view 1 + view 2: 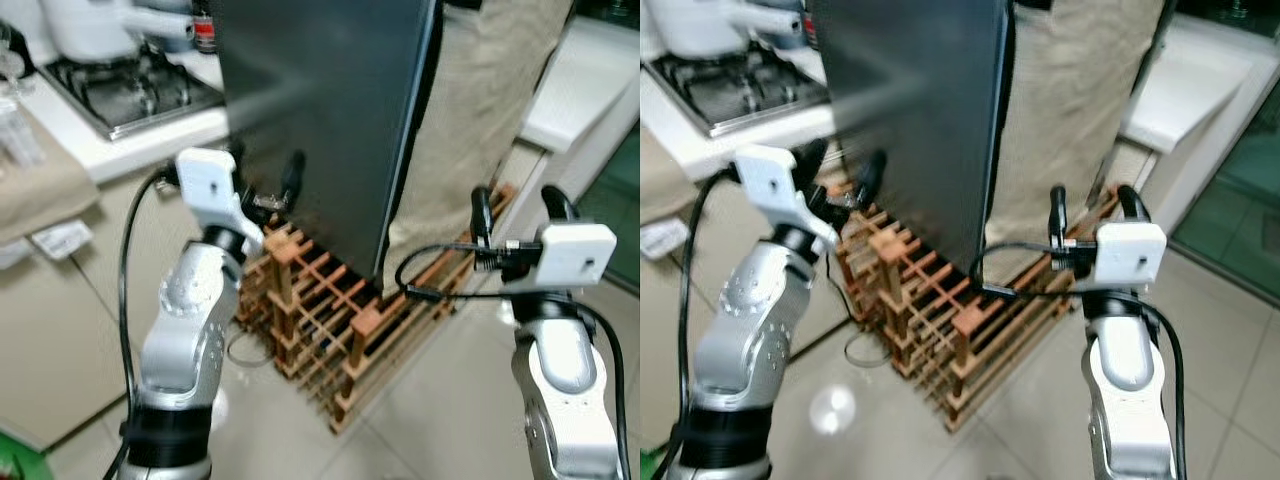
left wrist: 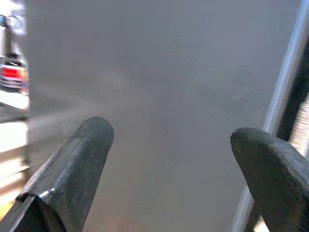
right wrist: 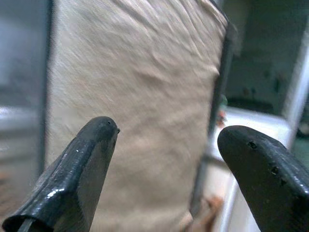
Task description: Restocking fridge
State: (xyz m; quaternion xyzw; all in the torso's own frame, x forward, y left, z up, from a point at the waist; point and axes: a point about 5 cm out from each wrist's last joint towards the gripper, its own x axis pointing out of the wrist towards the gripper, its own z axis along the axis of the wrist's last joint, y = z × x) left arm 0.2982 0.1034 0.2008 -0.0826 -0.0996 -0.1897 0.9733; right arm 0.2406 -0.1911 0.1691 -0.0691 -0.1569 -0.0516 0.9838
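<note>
Facing the dark grey fridge (image 1: 320, 120) from its front door, the left gripper (image 1: 265, 175) hangs just short of that flat face with fingers spread on nothing, and the right gripper (image 1: 520, 215), equally spread and empty, points at the beige cloth (image 1: 470, 120) hanging to the right. The panel looks stiff, smooth and slippery, and the appliance heavy, so the pale door edge (image 2: 285, 96) seems the better purchase. A wooden rack (image 1: 330, 320) blocks the near floor; a stove (image 1: 130, 90) sits far left.
</note>
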